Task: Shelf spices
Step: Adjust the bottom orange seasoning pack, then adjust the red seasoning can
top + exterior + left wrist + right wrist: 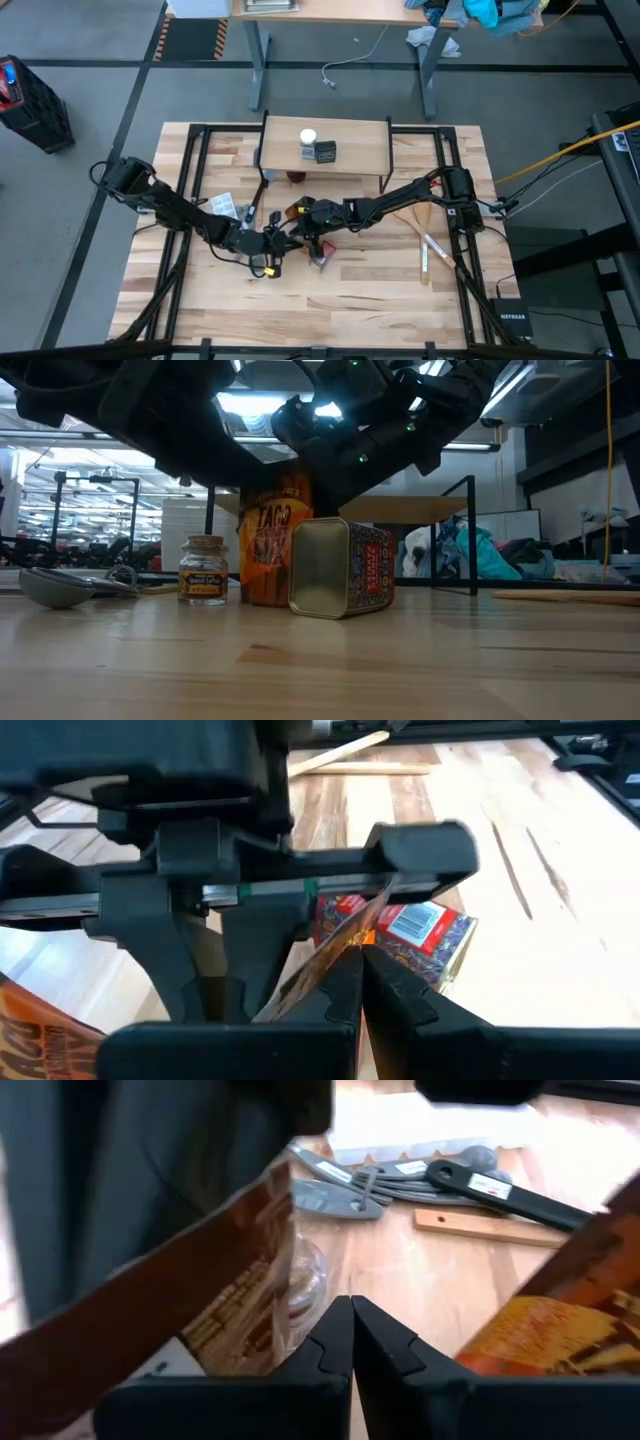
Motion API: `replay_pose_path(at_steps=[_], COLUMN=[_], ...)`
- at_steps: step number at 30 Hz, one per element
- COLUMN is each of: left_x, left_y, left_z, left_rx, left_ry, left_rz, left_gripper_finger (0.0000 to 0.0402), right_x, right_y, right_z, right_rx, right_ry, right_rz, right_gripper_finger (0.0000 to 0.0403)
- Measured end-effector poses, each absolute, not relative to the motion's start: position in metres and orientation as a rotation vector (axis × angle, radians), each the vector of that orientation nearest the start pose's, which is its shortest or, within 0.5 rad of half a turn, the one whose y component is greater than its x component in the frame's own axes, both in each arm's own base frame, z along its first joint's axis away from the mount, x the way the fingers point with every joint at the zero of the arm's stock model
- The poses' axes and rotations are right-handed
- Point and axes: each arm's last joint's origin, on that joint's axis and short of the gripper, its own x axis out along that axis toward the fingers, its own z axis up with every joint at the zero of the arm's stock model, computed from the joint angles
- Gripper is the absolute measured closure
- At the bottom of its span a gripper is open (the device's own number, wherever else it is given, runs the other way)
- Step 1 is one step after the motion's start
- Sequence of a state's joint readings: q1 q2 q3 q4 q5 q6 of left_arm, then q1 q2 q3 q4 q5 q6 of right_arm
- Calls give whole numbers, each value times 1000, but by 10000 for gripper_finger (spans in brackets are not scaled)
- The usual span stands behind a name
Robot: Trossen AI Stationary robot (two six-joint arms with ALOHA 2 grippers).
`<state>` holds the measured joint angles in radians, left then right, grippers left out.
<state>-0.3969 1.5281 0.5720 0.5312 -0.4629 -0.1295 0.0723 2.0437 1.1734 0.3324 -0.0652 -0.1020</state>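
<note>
Low view had the orange taco-mix packet (272, 540) standing upright at table centre, and both grippers had met right on it. At its 3 o'clock, touching or nearly so, a patterned red tin (345, 568) lay tipped on its side with its plain metal face toward the camera. At the packet's 9 o'clock stood a small brown-capped jar (204, 570), upright, just beside it.

From above, the left gripper (268, 243) came in from 9 o'clock and the right gripper (303, 212) from 3 o'clock, the two almost meeting over the packet. In the left wrist view its fingers (345, 990) were pressed together on the packet's thin top edge (335, 955), with the red tin (415, 935) lying just beyond. The right gripper's fingers (335, 1345) were pressed together too, orange packet material on both sides of them; whether they actually pinched it, I couldn't tell.

Out at 12 o'clock from the huddle stood the shelf (325, 148), carrying a white-capped jar (308, 138) and a dark grey square tin (324, 152) side by side.

Over at 3 o'clock lay wooden spatulas (428, 235); at 9 o'clock, a pale grey tray (228, 207) with grey utensils (400, 1175) beside it.
</note>
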Motion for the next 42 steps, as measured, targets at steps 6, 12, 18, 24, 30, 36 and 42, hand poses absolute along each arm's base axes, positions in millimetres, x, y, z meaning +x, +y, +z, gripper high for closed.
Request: replay_pose_path(at_steps=[6, 12, 18, 24, 30, 36, 42], left_x=[261, 256, 254, 249, 240, 234, 238], left_y=[-98, -96, -99, -108, -122, -133, -136], left_z=[178, 188, 186, 185, 182, 180, 165], left_rx=[73, 78, 87, 111, 111, 80, 27], left_ry=[342, 333, 345, 362, 380, 388, 430], left_rz=[105, 124, 115, 89, 72, 42, 61], left_gripper_finger=[398, 398, 398, 398, 398, 398, 398], right_x=[423, 415, 407, 394, 377, 359, 350], right_y=[32, 31, 29, 28, 43, 59, 67], right_z=[151, 166, 177, 186, 183, 184, 175], right_rx=[-113, -122, -161, -164, -194, -230, -196], right_ry=[535, 566, 620, 707, 779, 851, 882], right_rz=[150, 134, 99, 101, 45, -66, -72], right_gripper_finger=[395, 395, 395, 395, 395, 395, 395])
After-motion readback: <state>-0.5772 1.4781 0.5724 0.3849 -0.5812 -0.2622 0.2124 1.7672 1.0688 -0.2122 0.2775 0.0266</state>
